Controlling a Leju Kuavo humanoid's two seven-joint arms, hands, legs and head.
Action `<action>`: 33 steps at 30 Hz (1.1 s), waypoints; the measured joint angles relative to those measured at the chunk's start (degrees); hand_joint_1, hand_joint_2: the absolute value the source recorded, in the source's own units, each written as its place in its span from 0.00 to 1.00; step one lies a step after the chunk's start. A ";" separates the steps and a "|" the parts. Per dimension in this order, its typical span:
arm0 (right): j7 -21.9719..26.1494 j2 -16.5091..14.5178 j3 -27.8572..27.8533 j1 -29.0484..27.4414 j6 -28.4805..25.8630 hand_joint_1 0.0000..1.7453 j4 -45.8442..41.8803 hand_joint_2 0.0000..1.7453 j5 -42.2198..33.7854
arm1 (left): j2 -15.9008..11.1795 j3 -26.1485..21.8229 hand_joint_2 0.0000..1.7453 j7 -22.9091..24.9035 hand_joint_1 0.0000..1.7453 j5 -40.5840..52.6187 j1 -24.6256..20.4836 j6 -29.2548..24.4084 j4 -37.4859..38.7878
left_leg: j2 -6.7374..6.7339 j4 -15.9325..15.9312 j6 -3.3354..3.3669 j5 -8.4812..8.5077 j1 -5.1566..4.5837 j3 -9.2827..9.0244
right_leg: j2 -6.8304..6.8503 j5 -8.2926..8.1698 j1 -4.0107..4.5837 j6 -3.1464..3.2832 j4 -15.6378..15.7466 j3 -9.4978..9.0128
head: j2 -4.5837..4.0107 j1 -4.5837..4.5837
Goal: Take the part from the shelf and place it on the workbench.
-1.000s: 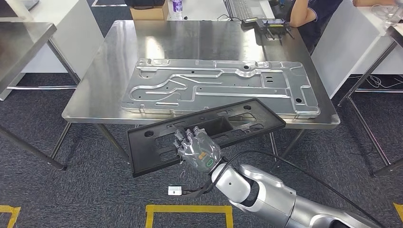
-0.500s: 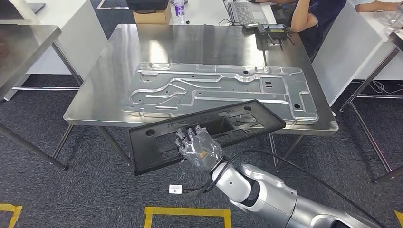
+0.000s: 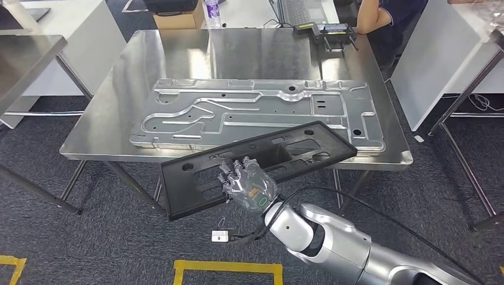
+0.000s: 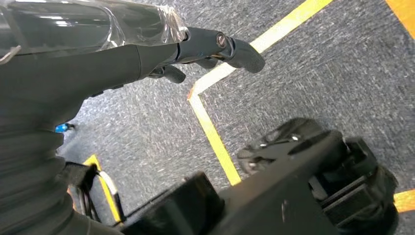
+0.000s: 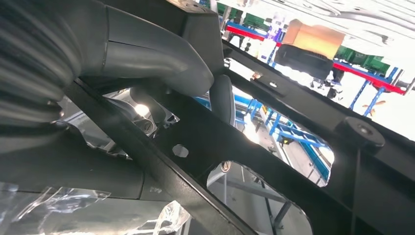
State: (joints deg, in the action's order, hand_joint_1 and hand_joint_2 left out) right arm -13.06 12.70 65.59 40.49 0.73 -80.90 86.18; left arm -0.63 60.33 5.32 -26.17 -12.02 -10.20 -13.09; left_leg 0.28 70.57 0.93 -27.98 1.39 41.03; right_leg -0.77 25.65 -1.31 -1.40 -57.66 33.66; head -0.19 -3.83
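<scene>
1. I am holding the part [image 3: 255, 163], a long black frame with cut-outs, in the right robot hand [image 3: 246, 185]. The fingers are curling over its near rail; in the right wrist view the thumb [image 5: 147, 54] is pressing against the rail from the other side.
2. The part is hanging in the air, tilted, its far end overlapping the front edge of the desk [image 3: 119, 89] and its near-left corner out over the carpet. It is not resting on the desk yet.
3. The left robot hand [image 4: 215, 46] is hanging beside the body over the carpet and a yellow floor line [image 4: 215, 137]. It is carrying nothing; I cannot tell how far its fingers are curled.
4. A large metal plate [image 3: 255, 113] is taking up the middle of the desk, leaving bare steel mainly at the left and the back.
5. Risks I am judging from here:
   - A one-handed grip near the middle of a long part is letting it pivot; a quick move could twist it loose.
   - The low far end could be striking the desk edge if I push forward without lifting.
   - Setting it down on the plate could be leaving it rocking or sliding off the front.
6. A person [image 3: 380, 15] is sitting behind the desk; I am keeping the swing clear of them.
</scene>
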 joint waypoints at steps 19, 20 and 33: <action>0.61 0.27 0.80 1.99 0.59 1.00 -1.67 1.00 0.05 | 0.33 -0.02 1.00 -0.20 0.00 -0.05 0.39 -0.17 0.00 | 0.48 -15.85 1.90 3.75 -1.39 -9.82 | 0.41 -2.47 0.40 -1.73 0.75 1.45 | 0.00 0.14; 0.62 0.35 0.81 2.06 0.64 1.00 -1.72 1.00 0.06 | 0.34 -0.02 1.00 -0.20 0.00 -0.10 0.42 -0.18 0.00 | 0.49 -15.80 1.63 3.56 -1.45 -9.83 | 0.36 -2.45 0.55 -1.31 1.63 1.03 | 0.01 0.12; 0.62 0.72 0.81 2.83 1.45 1.00 -2.55 1.00 0.11 | 0.41 -0.07 1.00 -0.40 0.00 -0.15 0.67 -0.31 0.00 | -0.03 -10.66 -0.08 4.33 -0.73 -5.08 | 0.34 -1.21 0.40 0.21 1.98 -0.55 | 0.00 -0.08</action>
State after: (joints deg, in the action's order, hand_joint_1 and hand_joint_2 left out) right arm -12.44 13.42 66.40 43.31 2.17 -83.45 86.29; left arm -0.22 60.26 4.92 -26.32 -11.36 -10.51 -13.09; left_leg 0.25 59.91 0.85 -23.66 0.65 35.95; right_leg -0.43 24.44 -0.90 -1.18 -55.68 33.11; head -0.19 -3.91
